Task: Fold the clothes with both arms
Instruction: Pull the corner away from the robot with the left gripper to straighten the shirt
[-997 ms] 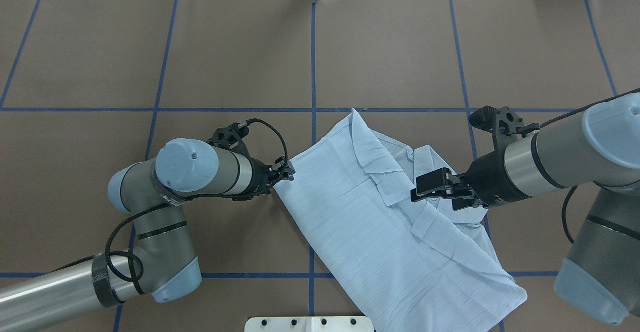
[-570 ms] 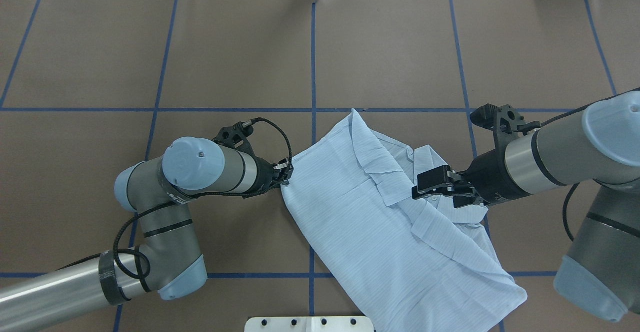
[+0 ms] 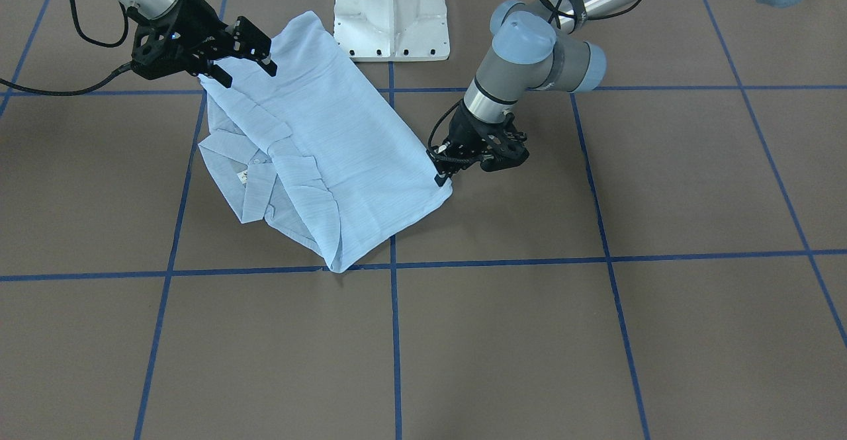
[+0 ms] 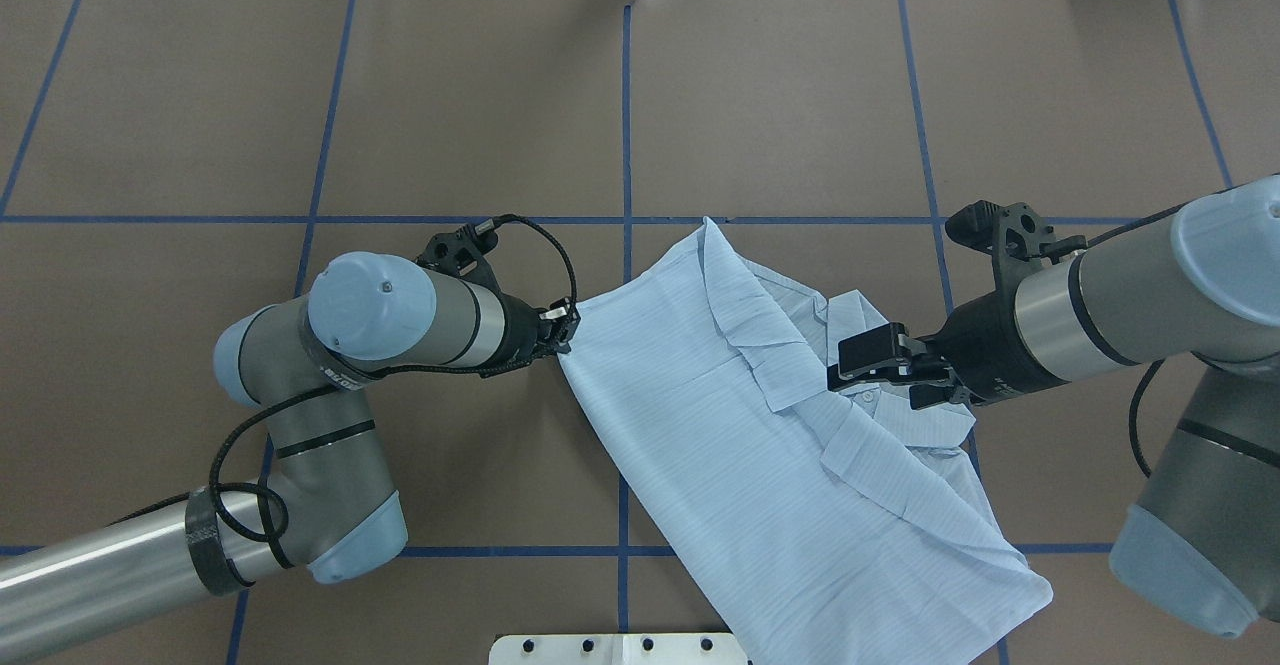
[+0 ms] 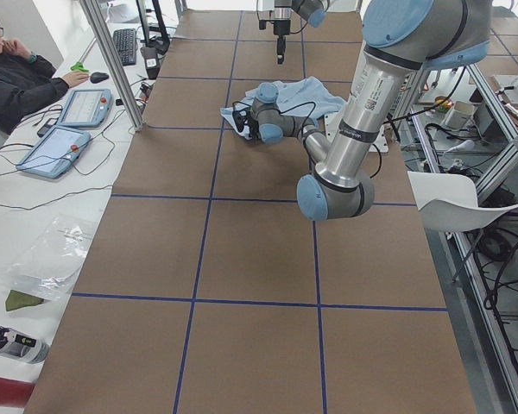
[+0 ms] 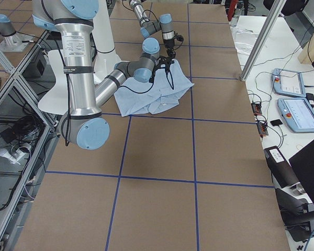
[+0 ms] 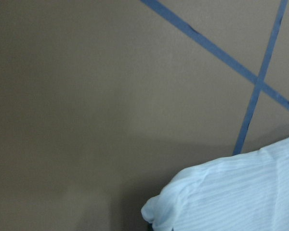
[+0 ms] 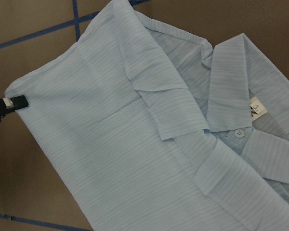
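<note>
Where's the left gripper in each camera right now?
Front-facing: left gripper, centre, right of shirt.
Overhead: gripper, centre-left.
Exterior left: gripper, upper middle.
Exterior right: gripper, upper middle, far.
Left wrist: not in it.
Right wrist: gripper, left edge.
Shared landmark: the shirt corner it touches.

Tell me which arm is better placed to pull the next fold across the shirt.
Left, probably. The left gripper is shut on the corner of the shirt and could carry it over. The right gripper hangs open above the shirt, gripping nothing.
</note>
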Action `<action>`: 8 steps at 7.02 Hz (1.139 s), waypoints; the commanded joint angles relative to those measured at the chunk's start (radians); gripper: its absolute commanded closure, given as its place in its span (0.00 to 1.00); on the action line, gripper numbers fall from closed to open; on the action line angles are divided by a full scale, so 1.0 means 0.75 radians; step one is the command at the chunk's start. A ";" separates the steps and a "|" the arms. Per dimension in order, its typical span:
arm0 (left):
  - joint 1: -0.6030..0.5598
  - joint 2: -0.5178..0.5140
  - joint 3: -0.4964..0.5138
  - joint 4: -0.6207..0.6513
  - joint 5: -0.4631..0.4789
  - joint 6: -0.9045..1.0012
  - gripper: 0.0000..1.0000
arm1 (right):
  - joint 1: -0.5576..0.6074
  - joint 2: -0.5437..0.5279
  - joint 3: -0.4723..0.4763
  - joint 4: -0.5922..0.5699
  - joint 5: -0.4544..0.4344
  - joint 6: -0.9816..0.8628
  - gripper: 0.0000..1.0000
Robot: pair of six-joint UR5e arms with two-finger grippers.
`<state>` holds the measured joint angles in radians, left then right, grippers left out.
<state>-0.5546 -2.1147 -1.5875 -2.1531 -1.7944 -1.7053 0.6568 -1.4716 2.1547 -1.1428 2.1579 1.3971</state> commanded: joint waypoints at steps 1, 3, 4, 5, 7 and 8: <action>-0.142 -0.092 0.164 -0.011 0.004 0.162 1.00 | 0.030 0.013 -0.011 0.000 -0.002 -0.002 0.00; -0.201 -0.244 0.471 -0.179 0.010 0.226 1.00 | 0.036 0.019 -0.022 0.000 -0.044 -0.002 0.00; -0.226 -0.333 0.652 -0.300 0.012 0.233 1.00 | 0.038 0.019 -0.030 0.000 -0.063 -0.002 0.00; -0.244 -0.385 0.751 -0.370 0.052 0.251 1.00 | 0.038 0.019 -0.032 0.000 -0.093 -0.002 0.00; -0.289 -0.483 0.887 -0.470 0.087 0.263 1.00 | 0.041 0.017 -0.040 0.000 -0.114 -0.002 0.00; -0.289 -0.498 0.944 -0.518 0.106 0.292 1.00 | 0.039 0.019 -0.048 0.000 -0.126 -0.002 0.00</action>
<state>-0.7648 -2.4644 -0.9359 -2.4914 -1.7338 -1.5038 0.6867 -1.4578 2.1244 -1.1428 2.0749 1.3959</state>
